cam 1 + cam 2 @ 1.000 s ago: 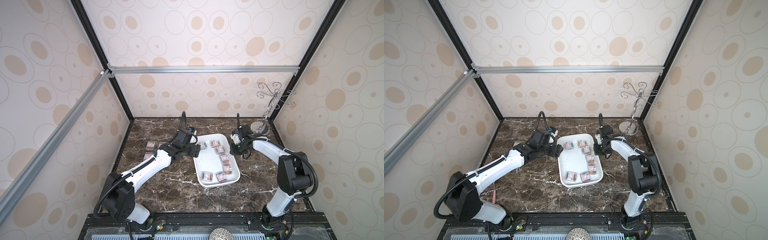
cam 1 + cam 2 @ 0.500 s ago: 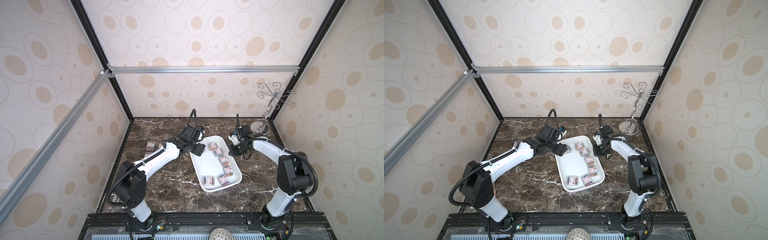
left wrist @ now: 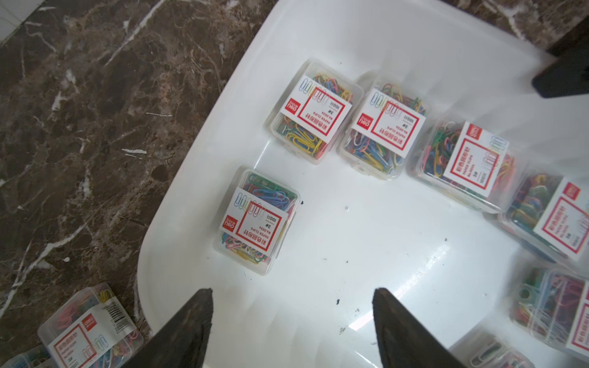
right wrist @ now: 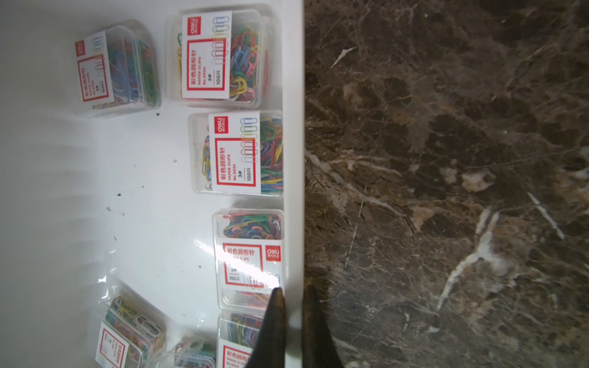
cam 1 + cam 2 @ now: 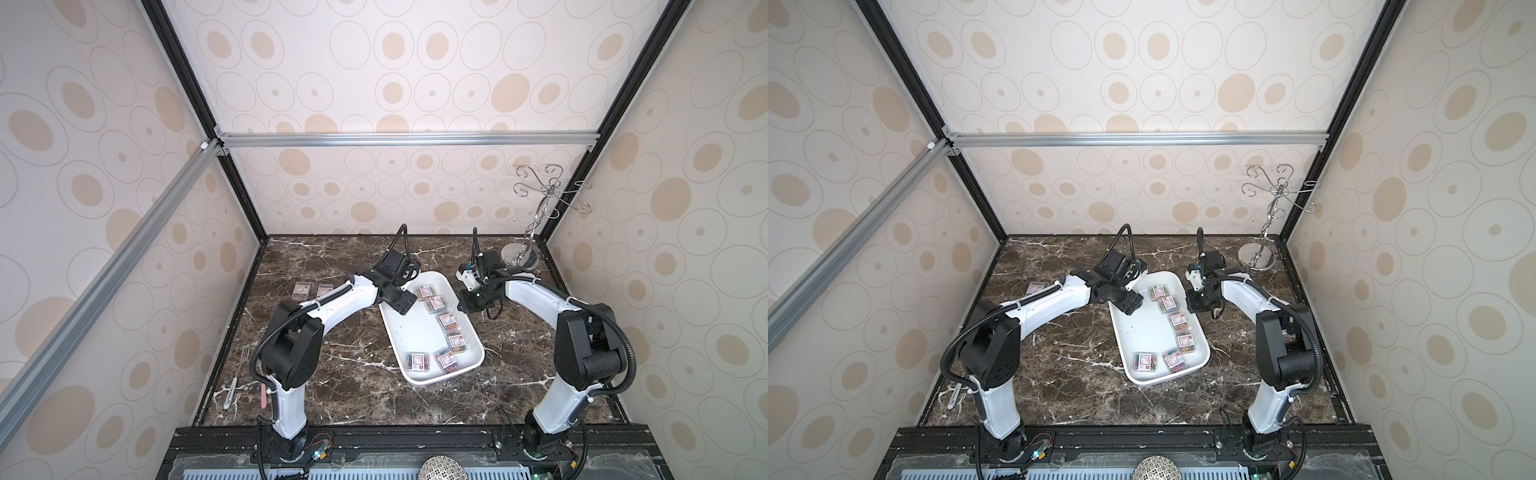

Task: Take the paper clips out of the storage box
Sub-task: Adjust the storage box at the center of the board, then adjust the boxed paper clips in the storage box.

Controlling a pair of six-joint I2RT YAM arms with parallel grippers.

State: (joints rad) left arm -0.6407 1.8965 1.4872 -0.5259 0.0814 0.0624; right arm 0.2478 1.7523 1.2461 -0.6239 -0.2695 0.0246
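We reach for the paper clips [image 3: 256,221] lying in the storage box [image 3: 366,248]
Our left gripper [image 3: 292,290] hangs half open and empty above it; we should turn it square to the nearest pack, then lower, while our right gripper [image 4: 294,288], closed on the rim, holds it steady

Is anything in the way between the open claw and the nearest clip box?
No. In the left wrist view, only the bare floor of the storage box lies between the open left gripper and the nearest paper clip box.
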